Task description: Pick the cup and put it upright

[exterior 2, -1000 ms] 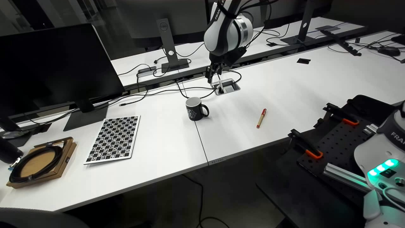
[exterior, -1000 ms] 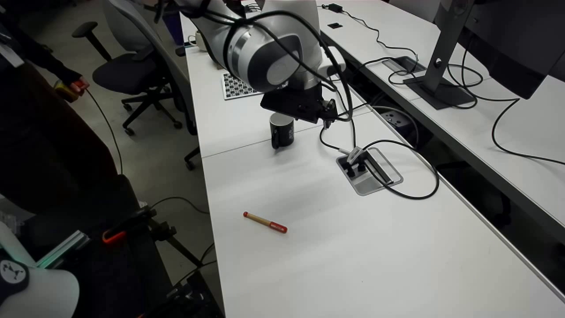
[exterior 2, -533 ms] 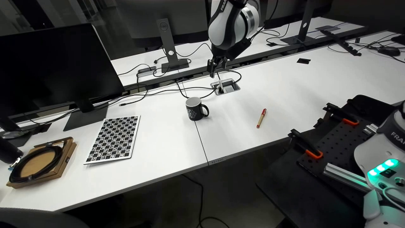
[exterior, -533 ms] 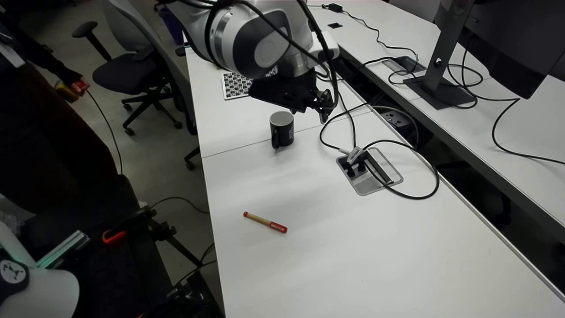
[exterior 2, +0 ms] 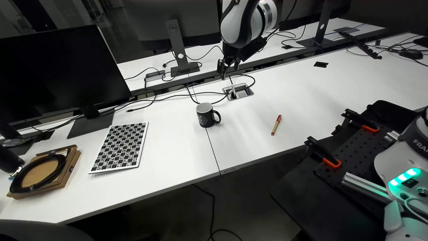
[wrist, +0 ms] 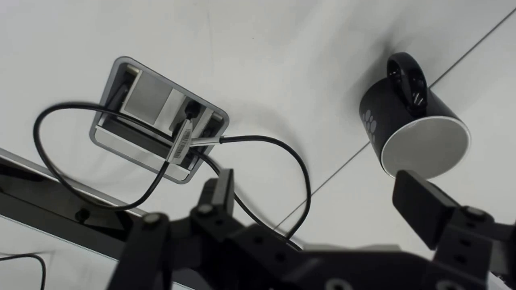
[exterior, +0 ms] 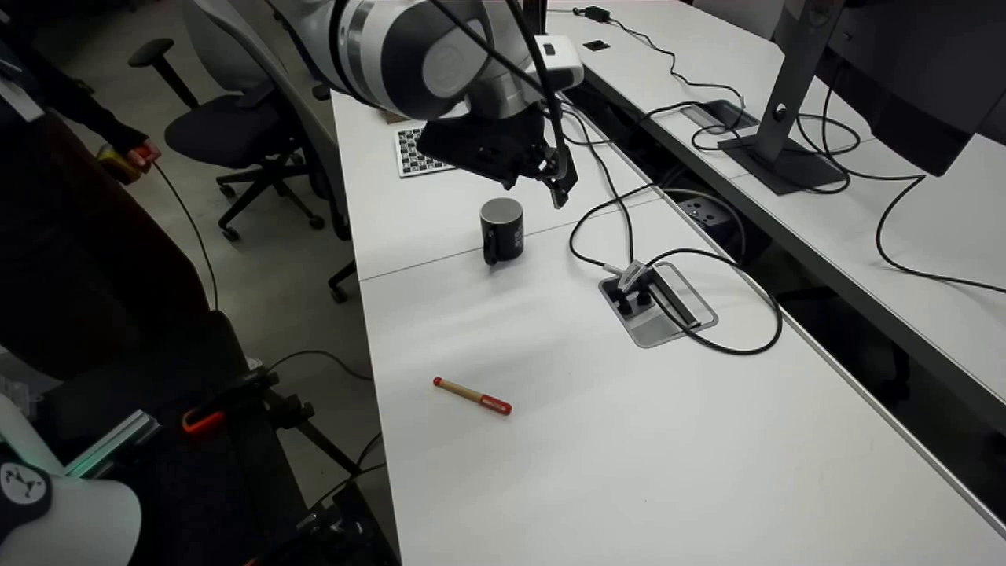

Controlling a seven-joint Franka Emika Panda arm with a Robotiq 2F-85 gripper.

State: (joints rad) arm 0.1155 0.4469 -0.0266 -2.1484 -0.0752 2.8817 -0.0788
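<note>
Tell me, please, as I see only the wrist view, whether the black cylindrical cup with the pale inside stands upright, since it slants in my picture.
Observer: It does: both exterior views show the cup standing with its open end up on the long white table.
Operator: Thank you; does any loose thing lie on the table beyond my view?
Observer: Yes, a thin tan pen with red ends lies there, apart from the cup.
Operator: Could you also say whether anyone is nearby?
Observer: Yes, an exterior view shows a person in dark clothing beyond the table's edge.
</note>
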